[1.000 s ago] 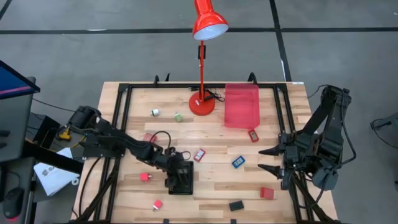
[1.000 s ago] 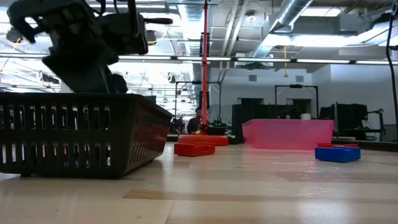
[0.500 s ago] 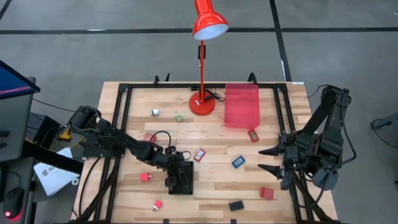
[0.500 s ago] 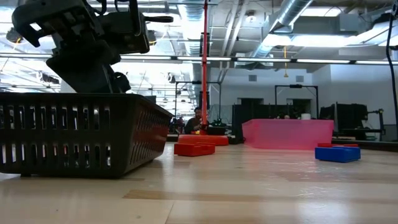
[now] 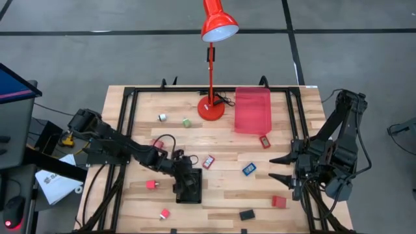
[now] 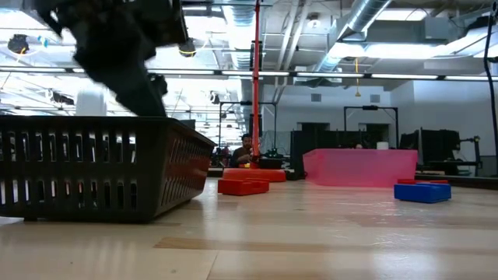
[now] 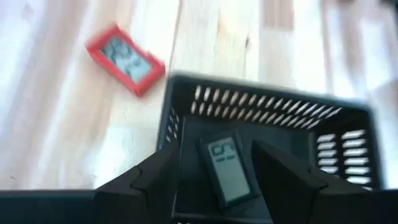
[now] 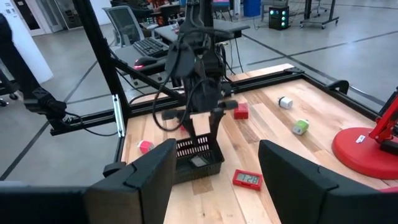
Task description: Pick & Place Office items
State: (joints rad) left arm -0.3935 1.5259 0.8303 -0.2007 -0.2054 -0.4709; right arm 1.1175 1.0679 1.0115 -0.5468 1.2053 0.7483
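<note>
My left gripper [image 5: 185, 182] hangs open over the black slotted basket [image 5: 188, 187], pointing down into it. A black item with a grey screen [image 7: 227, 173] lies flat on the basket's floor below the fingers, apart from them. Other office items lie on the wooden table: a red one with a screen [image 5: 208, 161] beside the basket, a blue one [image 5: 249, 169], a pink one [image 5: 151, 184] and a black one [image 5: 246, 214]. My right gripper [image 5: 273, 168] waits open at the table's right edge with nothing between its fingers.
A red desk lamp [image 5: 211, 107] stands at the far middle, with a translucent red tray [image 5: 252, 109] to its right. White [image 5: 162, 117] and green [image 5: 186, 122] pieces lie left of the lamp's base. More red pieces [image 5: 279, 201] lie near the right and front edges.
My left gripper has risen from the basket's mouth and now stands higher above it. The basket and the pieces on the table have stayed where they were.
</note>
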